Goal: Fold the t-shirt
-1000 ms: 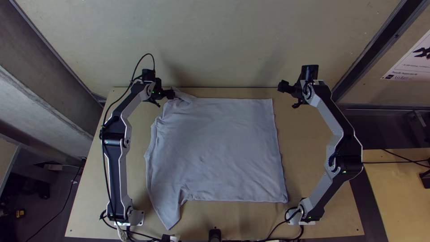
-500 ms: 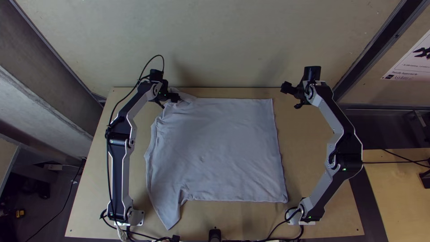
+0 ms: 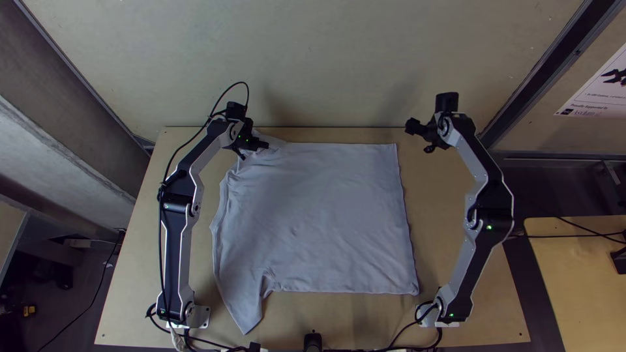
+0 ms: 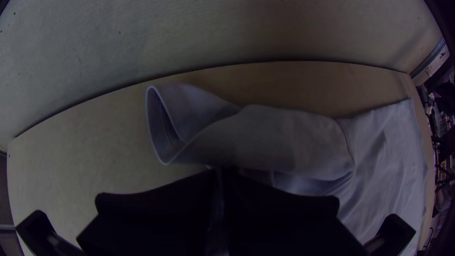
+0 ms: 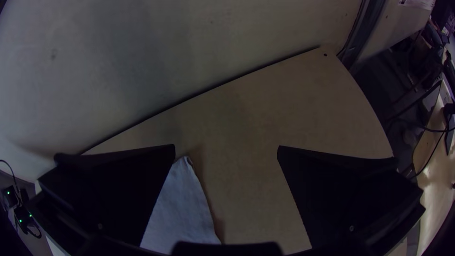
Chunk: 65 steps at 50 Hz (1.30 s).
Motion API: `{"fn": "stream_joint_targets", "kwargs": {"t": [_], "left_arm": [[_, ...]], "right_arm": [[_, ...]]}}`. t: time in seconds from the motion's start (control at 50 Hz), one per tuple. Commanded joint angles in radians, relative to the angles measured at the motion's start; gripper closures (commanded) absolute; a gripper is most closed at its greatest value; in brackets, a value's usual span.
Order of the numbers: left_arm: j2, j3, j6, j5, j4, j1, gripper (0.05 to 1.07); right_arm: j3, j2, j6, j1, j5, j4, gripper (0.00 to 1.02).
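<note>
Pale grey cloth: a short-sleeved t-shirt [image 3: 326, 215], spread mostly flat on the light wooden counter [image 3: 365, 316], hem side towards the right arm [image 3: 490, 208], neck side towards the left. Nearest, one loose sleeve [image 3: 246, 309], angled towards the counter's near edge. Beyond it, the broad body, lightly rippled, with no main fold made; probably laid flat for turning sides and sleeves in cleanly. At the far left corner, the rumpled far sleeve [image 4: 284, 137], with a gaping cuff [image 4: 161, 128]. There, the black two-fingered left hand [image 4: 219, 173], spread wide just above the cloth; presumably about to pinch close to the sleeve for a fold inward over the body. Just off the far right corner, the black two-fingered right hand [image 5: 227, 149], spread wide and holding nothing; perhaps placed there for taking the hem-side corner. Best done gently, any pull on the sleeve: a risk of dragging the thin body into wrinkles.
</note>
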Motion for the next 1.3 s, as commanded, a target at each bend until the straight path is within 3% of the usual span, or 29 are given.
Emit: {"fn": "stream_joint_targets", "kwargs": {"t": [0.0, 0.2, 0.56, 0.68, 0.8, 0.9, 0.98, 1.04, 1.1, 1.28], "left_arm": [[0.025, -0.022, -0.01, -0.008, 0.01, 0.0, 1.05], [0.017, 0.028, 0.027, -0.034, 0.047, 0.005, 1.05], [-0.012, 0.031, 0.109, -0.06, 0.15, -0.004, 1.05], [-0.02, 0.031, 0.121, -0.062, 0.151, -0.006, 1.05], [-0.027, 0.024, 0.121, -0.062, 0.144, -0.001, 1.05], [-0.035, 0.016, 0.121, -0.062, 0.141, 0.006, 1.05], [-0.041, 0.01, 0.121, -0.062, 0.141, 0.015, 1.05], [-0.043, 0.01, 0.121, -0.062, 0.141, 0.022, 1.05], [-0.046, 0.01, 0.121, -0.062, 0.141, 0.026, 1.05], [-0.06, 0.011, 0.127, -0.062, 0.155, 0.035, 1.05]], "right_arm": [[0.137, 0.106, 0.038, 0.004, -0.004, -0.086, 0.04], [0.37, 0.273, 0.043, 0.025, -0.012, -0.25, 0.04], [0.393, 0.346, 0.044, 0.085, -0.032, -0.252, 0.07], [0.404, 0.365, 0.049, 0.096, -0.032, -0.249, 0.15], [0.408, 0.393, 0.064, 0.102, -0.032, -0.25, 0.16], [0.408, 0.404, 0.066, 0.11, -0.03, -0.252, 0.39], [0.408, 0.407, 0.064, 0.113, -0.03, -0.252, 0.5], [0.408, 0.41, 0.06, 0.116, -0.029, -0.25, 0.68], [0.408, 0.41, 0.046, 0.119, -0.029, -0.25, 0.97], [0.408, 0.393, 0.04, 0.128, -0.012, -0.25, 1.0]]}}
